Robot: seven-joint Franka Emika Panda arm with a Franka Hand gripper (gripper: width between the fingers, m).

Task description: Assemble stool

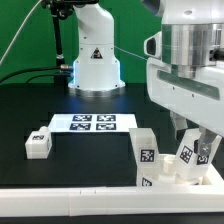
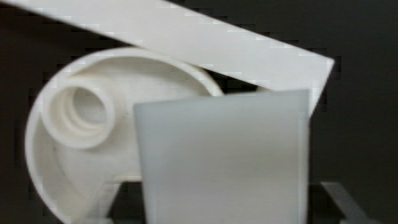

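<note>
The step in hand looks like seating a stool leg (image 2: 222, 150) into the round seat (image 2: 71, 160). The fingers (image 2: 121, 205) are clamped on that leg's two flat sides, and it fills the near field of the wrist view. To do it well, the leg's end should be centred over the ringed socket (image 2: 80, 105) moulded into the seat before any downward push. The leg should be kept plumb to the disc, so that it enters straight and does not jam on the ring's lip. A turn, if the joint needs one, should come only after it has caught. The grip should be firm enough that the smooth plastic does not slip, and the seat may skate on the table (image 1: 90, 165) unless it is braced against the long white bar (image 2: 231, 45) just in front of it. The stool is white, hard and tagged. Its seat lies at the exterior view's lower right with an upright leg (image 1: 147, 155) on it. Another loose leg (image 1: 38, 143) sits well apart, to the left of the marker board (image 1: 94, 122).
</note>
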